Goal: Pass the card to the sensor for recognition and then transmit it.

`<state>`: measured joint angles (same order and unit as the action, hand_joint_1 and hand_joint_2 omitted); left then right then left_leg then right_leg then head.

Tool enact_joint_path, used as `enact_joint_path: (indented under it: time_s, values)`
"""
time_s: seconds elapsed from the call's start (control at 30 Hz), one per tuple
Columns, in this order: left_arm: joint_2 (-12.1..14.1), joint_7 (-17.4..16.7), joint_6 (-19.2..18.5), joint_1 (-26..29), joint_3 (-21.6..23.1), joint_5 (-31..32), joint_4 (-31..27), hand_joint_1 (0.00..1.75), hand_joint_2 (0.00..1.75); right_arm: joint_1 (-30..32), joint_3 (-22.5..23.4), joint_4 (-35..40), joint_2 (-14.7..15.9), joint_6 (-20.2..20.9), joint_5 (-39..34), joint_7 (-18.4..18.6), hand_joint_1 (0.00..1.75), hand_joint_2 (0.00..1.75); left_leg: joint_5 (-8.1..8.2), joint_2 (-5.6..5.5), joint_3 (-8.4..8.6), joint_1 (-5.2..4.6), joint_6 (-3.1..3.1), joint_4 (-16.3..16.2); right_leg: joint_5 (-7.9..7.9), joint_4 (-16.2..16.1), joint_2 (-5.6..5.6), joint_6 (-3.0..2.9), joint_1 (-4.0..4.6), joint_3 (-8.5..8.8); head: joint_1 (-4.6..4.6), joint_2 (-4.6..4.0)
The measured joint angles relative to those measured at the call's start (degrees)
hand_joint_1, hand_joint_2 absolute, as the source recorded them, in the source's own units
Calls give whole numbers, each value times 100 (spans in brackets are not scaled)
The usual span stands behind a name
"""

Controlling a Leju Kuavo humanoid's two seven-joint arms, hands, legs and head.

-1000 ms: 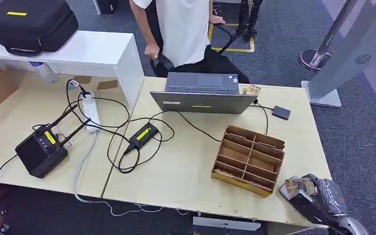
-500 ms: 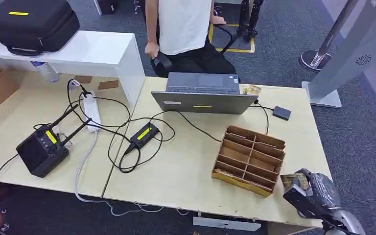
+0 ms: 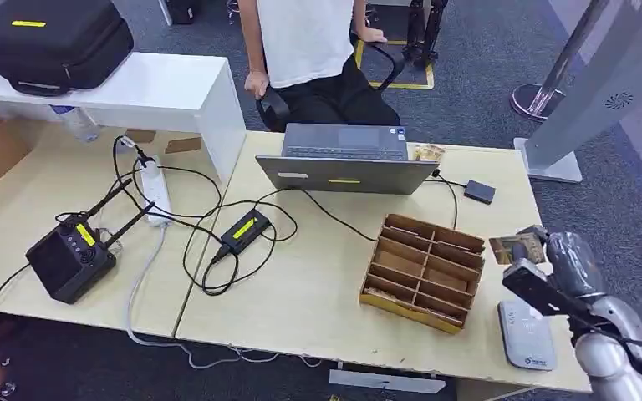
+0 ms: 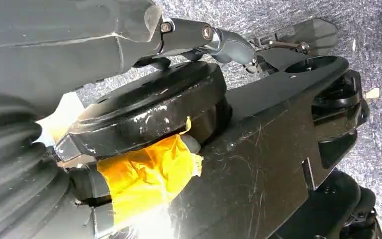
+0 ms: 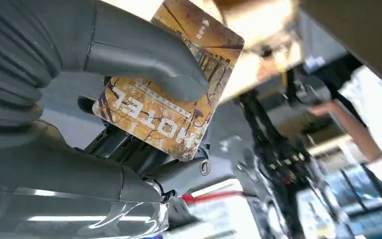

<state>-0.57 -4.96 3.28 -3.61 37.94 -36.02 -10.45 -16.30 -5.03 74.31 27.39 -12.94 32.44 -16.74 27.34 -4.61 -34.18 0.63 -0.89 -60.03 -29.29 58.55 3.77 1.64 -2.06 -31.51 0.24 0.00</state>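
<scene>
A brown printed hotel card (image 5: 171, 94) was held pinched in the right hand (image 3: 552, 267) above the pale wooden counter (image 3: 318, 284), near the grey flat sensor (image 3: 526, 334) (left hand's state could not be told).

right robot hand (image 3: 543, 263) raised, thumb (image 5: 144, 62) and fingers pinched on a card (image 5: 171, 87)

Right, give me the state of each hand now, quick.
Left hand: cannot be told; the left wrist view shows no fingers clearly.
Right hand: holding the hotel card, thumb pressed on its face.
</scene>
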Motion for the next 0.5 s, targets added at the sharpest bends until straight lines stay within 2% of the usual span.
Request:
enact_joint_path:
  time_s: [0.23, 0.5]
  values:
    - [4, 0, -2, -20, 92, 9, 2, 0, 175, -1140, -408, 245, 210, 252, -223, 312, 175, 175, -4, -13, -2, 2, 1, 0, 0, 0, -9, 0, 1, 0, 2, -2]
    - [7, 0, -2, -23, 120, 9, 2, 0, 175, -1261, -594, 308, 286, 223, -256, 330, 175, 175, -4, -15, -8, 1, 2, 0, 0, -1, -13, 0, 1, -2, 0, -2]
